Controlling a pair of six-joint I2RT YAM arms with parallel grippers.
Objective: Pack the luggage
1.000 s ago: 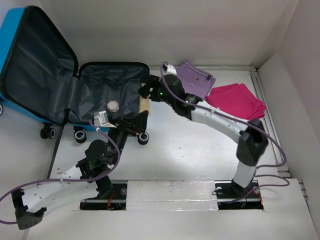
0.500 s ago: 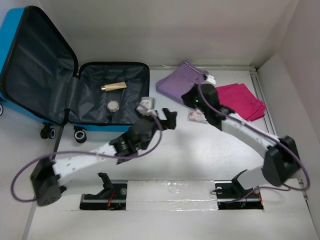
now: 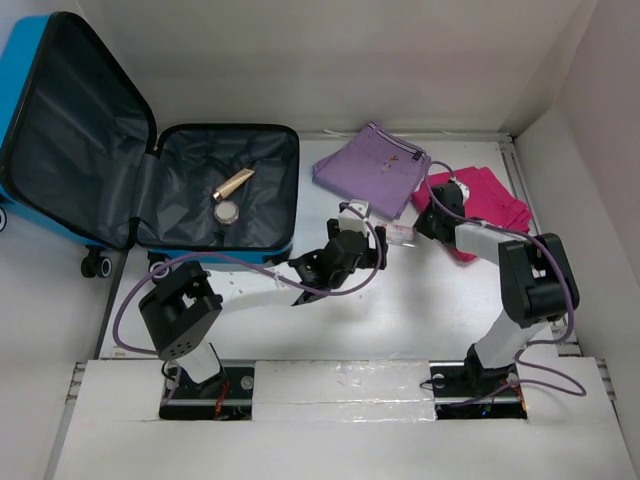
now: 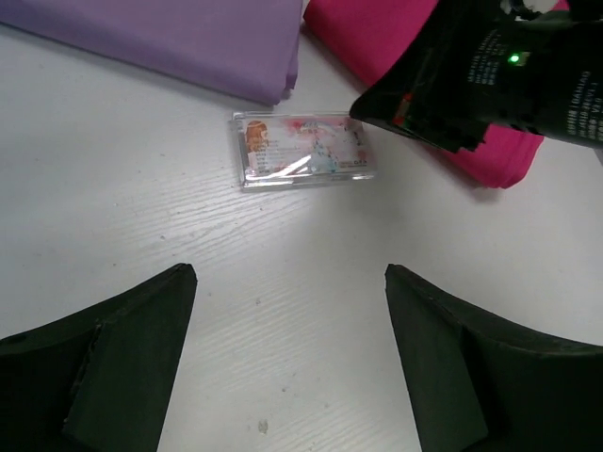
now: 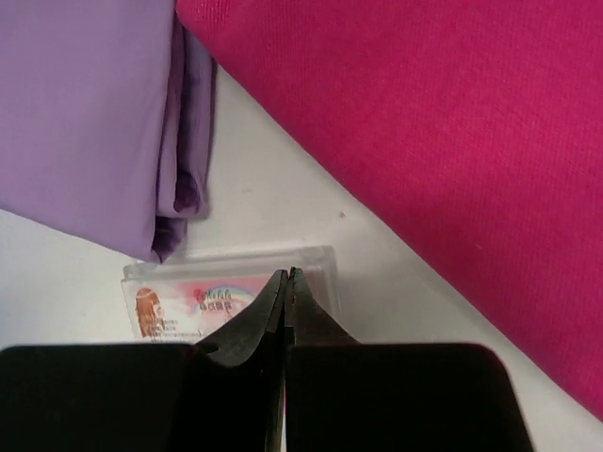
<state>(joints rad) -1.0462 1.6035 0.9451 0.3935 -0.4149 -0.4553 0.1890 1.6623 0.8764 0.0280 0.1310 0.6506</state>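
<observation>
luggage lies open on the desk, well to the left of the left claw. left claw stands wide, a clear card case just ahead of it. right claw is pinched fully together, tips over that case, purple cloth to its left, pink cloth to its right.

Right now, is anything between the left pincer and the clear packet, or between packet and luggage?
Only bare table separates the open left pincer from the clear packet, but the shut right pincer sits over it. Toward the open luggage, only the left arm itself lies across.
</observation>
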